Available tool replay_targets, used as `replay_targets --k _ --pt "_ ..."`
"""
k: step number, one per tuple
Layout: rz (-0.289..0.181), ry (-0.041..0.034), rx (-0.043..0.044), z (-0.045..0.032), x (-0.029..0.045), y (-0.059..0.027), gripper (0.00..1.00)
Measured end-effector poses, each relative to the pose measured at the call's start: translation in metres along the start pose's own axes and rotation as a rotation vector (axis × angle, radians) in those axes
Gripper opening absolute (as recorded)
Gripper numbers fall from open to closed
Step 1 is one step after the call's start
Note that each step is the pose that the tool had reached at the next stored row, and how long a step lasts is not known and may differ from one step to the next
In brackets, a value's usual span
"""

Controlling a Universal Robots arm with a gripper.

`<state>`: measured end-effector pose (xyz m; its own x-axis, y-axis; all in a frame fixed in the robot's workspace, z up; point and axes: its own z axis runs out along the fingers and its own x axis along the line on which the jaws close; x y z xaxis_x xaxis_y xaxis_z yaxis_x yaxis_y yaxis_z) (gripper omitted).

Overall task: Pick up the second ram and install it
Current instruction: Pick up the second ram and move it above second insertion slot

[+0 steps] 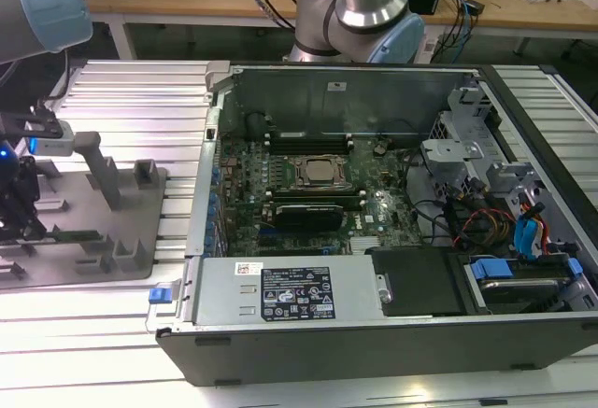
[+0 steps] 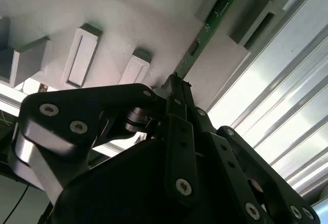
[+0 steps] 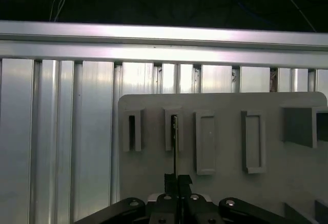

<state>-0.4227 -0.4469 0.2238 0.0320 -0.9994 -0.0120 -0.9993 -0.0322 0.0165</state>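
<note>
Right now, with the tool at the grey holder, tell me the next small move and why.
Probably a short, straight lift away from the holder. The tool looks closed on the middle of the green memory stick, and the stick's far end sits in one of the holder's slotted pegs. Pulling sideways might bend it against the peg.

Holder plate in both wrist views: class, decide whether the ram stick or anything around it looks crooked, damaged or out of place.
Nothing stands out. The second ram sits straight on edge in the holder plate, and the gripper is shut squarely on its middle.
</note>
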Motion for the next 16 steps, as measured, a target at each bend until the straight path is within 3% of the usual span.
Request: replay_targets --k 5,8,13,16 --pt "0.0 0.0001 -0.0002 -0.001 0.0 0.0001 0.09" --pt "0.0 0.0001 -0.0001 -0.0234 -0.0003 0.0004 0.09" --pt "0.0 0.001 -0.0001 -0.0488 -0.0008 0.0008 0.09" --pt "0.0 0.0011 -0.0001 -0.0593 -0.001 0.001 0.09"
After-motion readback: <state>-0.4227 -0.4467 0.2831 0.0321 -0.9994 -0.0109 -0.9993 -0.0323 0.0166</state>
